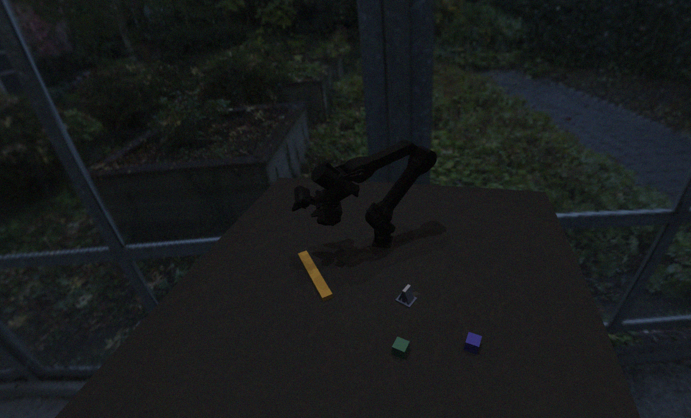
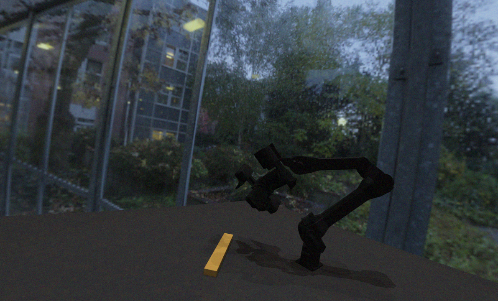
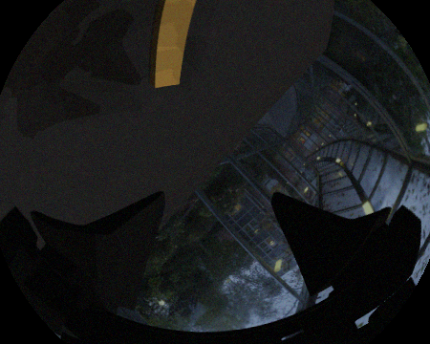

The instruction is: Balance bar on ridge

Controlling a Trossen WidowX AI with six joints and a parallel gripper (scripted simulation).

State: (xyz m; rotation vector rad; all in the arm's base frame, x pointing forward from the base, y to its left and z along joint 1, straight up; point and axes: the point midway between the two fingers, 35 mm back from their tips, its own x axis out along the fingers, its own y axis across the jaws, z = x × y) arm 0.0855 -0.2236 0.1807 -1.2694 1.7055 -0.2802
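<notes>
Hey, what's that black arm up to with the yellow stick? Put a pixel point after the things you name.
The robot arm's gripper (image 1: 306, 206) (image 2: 247, 191) (image 3: 221, 198) is open and holding nothing, raised above the table (image 1: 264, 332) (image 2: 131, 254) (image 3: 105, 158). The yellow bar (image 1: 315, 274) (image 2: 218, 254) (image 3: 169, 48) lies flat on the table. It is meant to be balanced across the small ridge (image 1: 405, 291), which has nothing on it. A green block (image 1: 400, 345) and a purple block (image 1: 473, 340) sit nearby.

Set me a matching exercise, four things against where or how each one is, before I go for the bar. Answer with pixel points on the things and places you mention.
1. long orange bar (image 1: 315, 274) (image 2: 218, 254) (image 3: 171, 48)
2. small green block (image 1: 400, 346)
3. small purple block (image 1: 473, 342)
4. black end effector (image 1: 304, 204) (image 2: 247, 189) (image 3: 221, 198)

A. beside the green block
B. open, raised above the table
C. lying flat on the table
D. between the bar and the purple block in the top view

Pairs: 1-C, 2-D, 3-A, 4-B
</notes>
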